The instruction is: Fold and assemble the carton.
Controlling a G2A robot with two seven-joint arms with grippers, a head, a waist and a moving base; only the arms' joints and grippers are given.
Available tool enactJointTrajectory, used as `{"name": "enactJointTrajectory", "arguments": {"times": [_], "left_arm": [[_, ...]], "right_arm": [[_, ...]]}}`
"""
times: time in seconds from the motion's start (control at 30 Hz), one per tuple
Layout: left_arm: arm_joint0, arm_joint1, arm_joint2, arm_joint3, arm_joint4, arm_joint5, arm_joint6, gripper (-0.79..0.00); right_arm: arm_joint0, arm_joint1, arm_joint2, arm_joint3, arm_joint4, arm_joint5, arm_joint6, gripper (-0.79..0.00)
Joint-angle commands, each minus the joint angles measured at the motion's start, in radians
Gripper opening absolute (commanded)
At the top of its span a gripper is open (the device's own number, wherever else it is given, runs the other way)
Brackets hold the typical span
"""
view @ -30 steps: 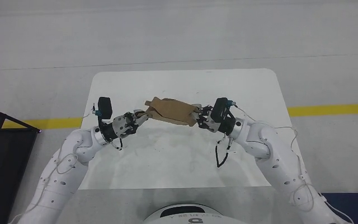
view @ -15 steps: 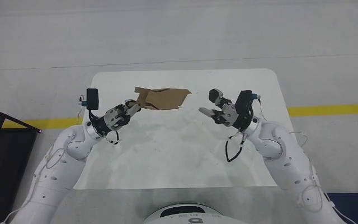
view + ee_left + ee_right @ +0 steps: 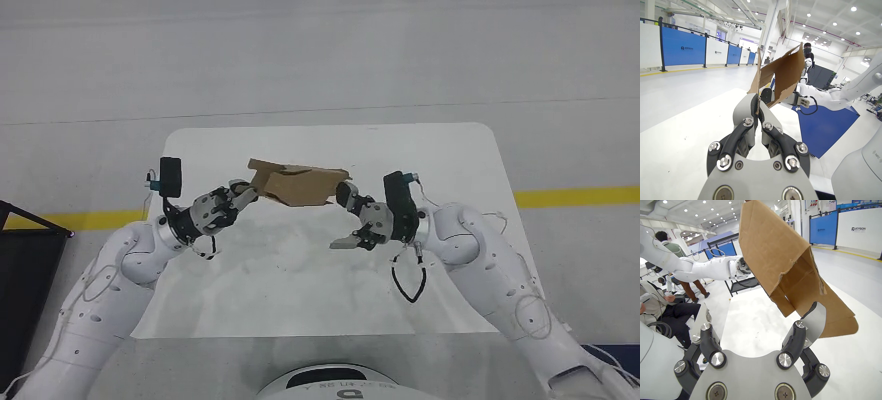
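Carton [image 3: 295,185] hangs above the table [image 3: 300,290] between two bent arms in the top view. Left wrist view: left gripper [image 3: 757,106] pinches its edge. Right wrist view: right gripper [image 3: 761,308] spread wide, one finger at a flap.

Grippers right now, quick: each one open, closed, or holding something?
Left gripper: closed on an edge of the carton.
Right gripper: open, holding nothing, one finger at the carton's other end.

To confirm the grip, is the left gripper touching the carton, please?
Touching: the left wrist view shows the left gripper shut on an edge of the carton.
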Motion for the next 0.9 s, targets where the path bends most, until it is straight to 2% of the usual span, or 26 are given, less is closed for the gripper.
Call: {"name": "enactJointTrajectory", "arguments": {"times": [0.0, 0.07, 0.13, 0.27, 0.37, 0.4, 0.5, 0.63, 0.67, 0.7, 0.73, 0.77, 0.8, 0.83, 0.87], "left_arm": [[-0.001, 0.002, 0.006, 0.002, 0.011, 0.0, 0.006, -0.785], [-0.004, 0.004, 0.015, 0.0, 0.027, 0.0, 0.012, -0.785], [-0.006, 0.006, 0.02, 0.001, 0.045, 0.0, 0.021, -0.785], [-0.01, 0.011, 0.028, 0.004, 0.076, 0.0, 0.047, -0.785], [-0.011, 0.013, 0.034, 0.004, 0.097, 0.0, 0.062, -0.785], [-0.011, 0.014, 0.038, 0.002, 0.105, 0.0, 0.066, -0.785], [-0.012, 0.016, 0.043, -0.001, 0.127, 0.0, 0.079, -0.785], [-0.013, 0.017, 0.048, 0.004, 0.137, 0.0, 0.097, -0.785], [-0.014, 0.018, 0.05, 0.006, 0.136, 0.0, 0.1, -0.785], [-0.015, 0.018, 0.051, 0.007, 0.136, 0.0, 0.102, -0.785], [-0.016, 0.019, 0.051, 0.01, 0.135, 0.0, 0.103, -0.785], [-0.016, 0.019, 0.052, 0.011, 0.134, 0.0, 0.103, -0.643], [-0.017, 0.019, 0.052, 0.014, 0.131, 0.0, 0.103, -0.28], [-0.017, 0.019, 0.051, 0.017, 0.128, 0.0, 0.101, 0.0], [-0.018, 0.02, 0.048, 0.02, 0.126, 0.0, 0.099, 0.0]], "right_arm": [[0.02, 0.002, -0.023, 0.012, 0.053, 0.0, 0.022, 0.0], [0.04, 0.005, -0.049, 0.03, 0.11, 0.0, 0.049, 0.0], [0.065, 0.008, -0.072, 0.044, 0.167, 0.0, 0.077, -0.052], [0.094, 0.016, -0.102, 0.053, 0.253, 0.0, 0.105, -0.089], [0.108, 0.024, -0.119, 0.056, 0.314, 0.0, 0.127, -0.154], [0.113, 0.027, -0.125, 0.059, 0.334, 0.0, 0.136, -0.234], [0.128, 0.033, -0.142, 0.064, 0.387, 0.0, 0.165, -0.323], [0.142, 0.04, -0.154, 0.064, 0.432, 0.0, 0.189, -0.499], [0.144, 0.042, -0.155, 0.064, 0.436, 0.0, 0.193, -0.56], [0.145, 0.043, -0.154, 0.069, 0.435, 0.0, 0.196, -0.656], [0.147, 0.045, -0.154, 0.073, 0.431, 0.0, 0.199, -0.785], [0.147, 0.046, -0.155, 0.073, 0.428, 0.0, 0.201, -0.785], [0.148, 0.046, -0.159, 0.074, 0.427, 0.0, 0.204, -0.785], [0.15, 0.047, -0.163, 0.075, 0.427, 0.0, 0.208, -0.785], [0.153, 0.047, -0.168, 0.077, 0.427, 0.0, 0.213, -0.785]]}}
